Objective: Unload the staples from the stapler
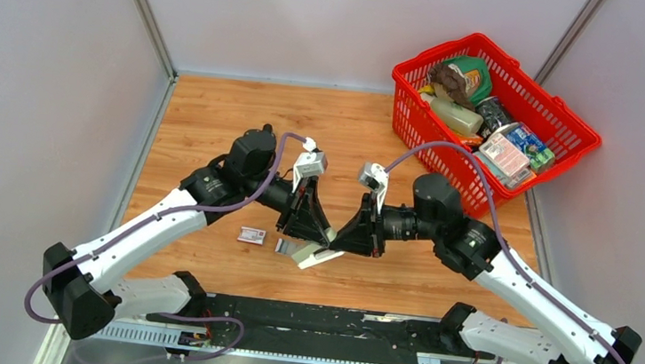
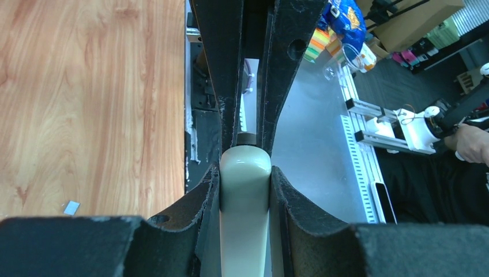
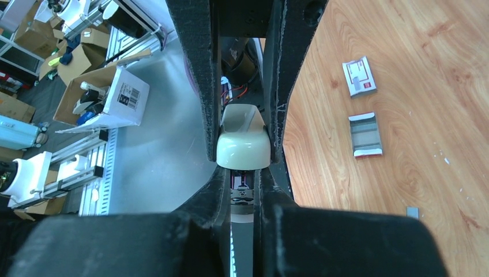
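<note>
The stapler [image 1: 315, 254] hangs high above the wood between my two grippers. Its cover is cream, with dark and silvery metal inside. My left gripper [image 1: 309, 234] is shut on it; in the left wrist view the fingers [image 2: 291, 190] press both sides of the cream body [image 2: 245, 190]. My right gripper [image 1: 344, 240] is shut on the other end; in the right wrist view the cream end [image 3: 243, 141] sits between the fingers [image 3: 268, 184], with the metal mechanism [image 3: 241, 193] showing below it. A tiny silvery-grey staple strip [image 3: 412, 212] lies on the wood and also shows in the left wrist view [image 2: 71, 208].
A small white-and-red box [image 1: 251, 235] and a grey open tray [image 1: 287, 246] lie on the wood left of the grippers; both show in the right wrist view, box [image 3: 358, 77] and tray [image 3: 365, 134]. A red basket [image 1: 574, 126] of groceries stands at the back right.
</note>
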Robot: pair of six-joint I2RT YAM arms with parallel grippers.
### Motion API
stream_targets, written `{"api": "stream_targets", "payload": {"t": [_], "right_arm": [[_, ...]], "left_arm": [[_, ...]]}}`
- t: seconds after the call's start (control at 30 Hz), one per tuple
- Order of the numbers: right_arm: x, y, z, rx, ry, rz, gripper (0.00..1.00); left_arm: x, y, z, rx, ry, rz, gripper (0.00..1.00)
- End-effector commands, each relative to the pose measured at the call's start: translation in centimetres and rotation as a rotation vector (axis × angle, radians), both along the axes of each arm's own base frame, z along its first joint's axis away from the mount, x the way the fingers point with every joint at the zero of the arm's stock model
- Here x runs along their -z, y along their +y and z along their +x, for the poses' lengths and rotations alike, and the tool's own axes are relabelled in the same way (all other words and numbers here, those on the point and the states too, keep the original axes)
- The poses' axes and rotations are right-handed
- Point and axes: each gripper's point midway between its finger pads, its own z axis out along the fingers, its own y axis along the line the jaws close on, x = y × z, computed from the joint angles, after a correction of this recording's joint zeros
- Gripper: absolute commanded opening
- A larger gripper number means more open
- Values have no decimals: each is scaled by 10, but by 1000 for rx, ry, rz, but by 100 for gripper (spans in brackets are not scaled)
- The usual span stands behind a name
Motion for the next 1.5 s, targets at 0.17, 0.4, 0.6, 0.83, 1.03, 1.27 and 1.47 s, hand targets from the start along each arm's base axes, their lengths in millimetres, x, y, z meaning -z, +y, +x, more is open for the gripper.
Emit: {"api": "stream_targets", "payload": {"t": [0.17,0.4,0.6,0.83,1.03,1.27,1.47], "right_arm": [[39,-14,-26,4,82,-7,0],[50,-18,-34,6,117,8,0],[32,-15,-28,34,85,37,0],[14,-15,-14,92,35,26,22],[8,-19,-4,149,-4,10,36],[-15,-30,4,207,-83,-7,54],[-31,-39,22,296,-167,-29,57]], "left_arm": [[-72,7,13,-175,-235,-198,0],[-83,12,18,-245,-262,-220,0],[-81,8,18,-228,-235,-217,0],[-66,5,27,-255,-223,-184,0],[-52,4,33,-277,-214,-144,0],[-40,3,37,-281,-210,-104,0],[-34,4,44,-311,-214,-78,0]]}}
